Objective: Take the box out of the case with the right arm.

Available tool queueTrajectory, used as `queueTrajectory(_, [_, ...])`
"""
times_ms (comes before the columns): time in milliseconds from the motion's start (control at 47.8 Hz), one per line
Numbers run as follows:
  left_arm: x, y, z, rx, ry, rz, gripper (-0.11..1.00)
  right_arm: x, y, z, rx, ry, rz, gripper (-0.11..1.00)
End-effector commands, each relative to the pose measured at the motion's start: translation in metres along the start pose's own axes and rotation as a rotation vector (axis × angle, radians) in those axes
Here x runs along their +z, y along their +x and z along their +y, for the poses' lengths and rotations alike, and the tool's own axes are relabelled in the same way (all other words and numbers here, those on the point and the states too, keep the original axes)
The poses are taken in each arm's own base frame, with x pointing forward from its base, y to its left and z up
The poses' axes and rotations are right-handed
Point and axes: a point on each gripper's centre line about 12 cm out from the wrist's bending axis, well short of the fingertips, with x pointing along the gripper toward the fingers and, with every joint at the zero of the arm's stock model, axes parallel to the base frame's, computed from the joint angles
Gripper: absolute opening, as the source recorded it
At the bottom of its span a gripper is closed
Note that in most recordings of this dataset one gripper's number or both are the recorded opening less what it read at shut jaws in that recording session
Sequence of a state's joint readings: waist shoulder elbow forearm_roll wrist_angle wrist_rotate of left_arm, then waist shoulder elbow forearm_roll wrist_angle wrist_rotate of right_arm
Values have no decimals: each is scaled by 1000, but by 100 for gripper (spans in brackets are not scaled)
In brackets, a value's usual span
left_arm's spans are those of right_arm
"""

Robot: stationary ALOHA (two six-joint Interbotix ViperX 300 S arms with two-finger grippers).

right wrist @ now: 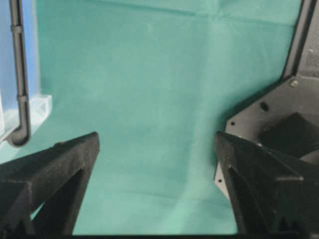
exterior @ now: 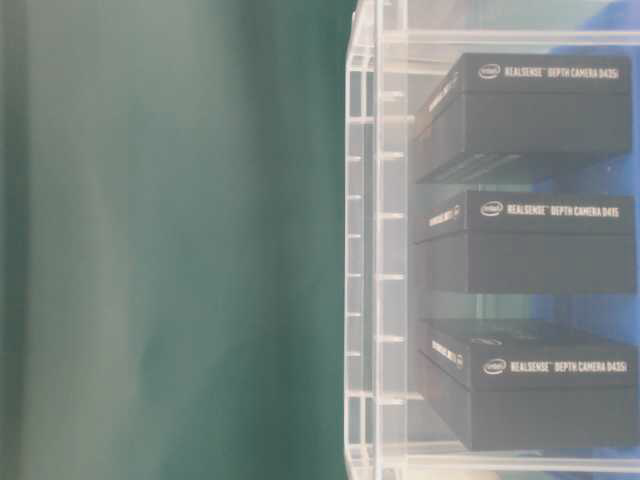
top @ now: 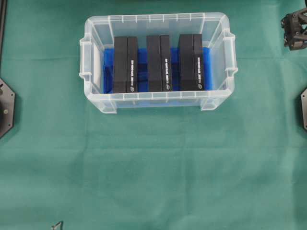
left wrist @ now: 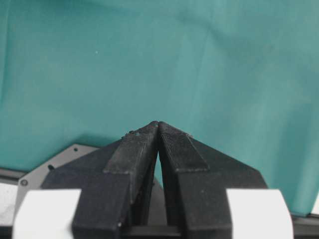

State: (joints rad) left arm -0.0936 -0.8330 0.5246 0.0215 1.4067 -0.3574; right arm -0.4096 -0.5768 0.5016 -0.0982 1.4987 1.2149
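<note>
The clear case (top: 158, 18) stands on the green cloth at the back middle, its bottom lined in blue. Three black boxes stand on edge inside it: left (top: 125, 64), middle (top: 159, 62), right (top: 191, 61). The table-level view shows them through the case wall (exterior: 365, 250), white lettering on their sides (exterior: 530, 115). My right gripper (top: 294, 30) hangs at the far right, well clear of the case; in its wrist view (right wrist: 157, 144) it is open, with only cloth between the fingers. My left gripper (left wrist: 158, 124) is shut and empty over bare cloth.
Dark arm base plates sit at the left edge (top: 5, 108) and right edge (top: 303, 108). A black cable (right wrist: 19, 74) runs down the left of the right wrist view beside a translucent corner (right wrist: 42, 105). Green cloth covers the table in front of the case.
</note>
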Motion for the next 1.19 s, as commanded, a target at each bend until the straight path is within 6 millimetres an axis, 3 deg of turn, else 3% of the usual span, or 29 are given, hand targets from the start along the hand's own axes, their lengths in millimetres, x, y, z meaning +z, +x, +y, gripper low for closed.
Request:
queueTrajectory(0, [4, -5, -1, -2, 0, -12, 3, 2, -5, 2, 17, 8, -10, 94])
queueTrajectory(732, [3, -4, 1, 10, 0, -9, 3, 3, -4, 5, 17, 12, -7, 93])
queueTrajectory(962, [-2, -4, 4, 32, -7, 39, 3, 8, 0, 27, 28, 28, 10, 93])
queueTrajectory(1172, [-6, -4, 7, 47, -13, 75, 3, 10, 4, 68, 72, 30, 5, 93])
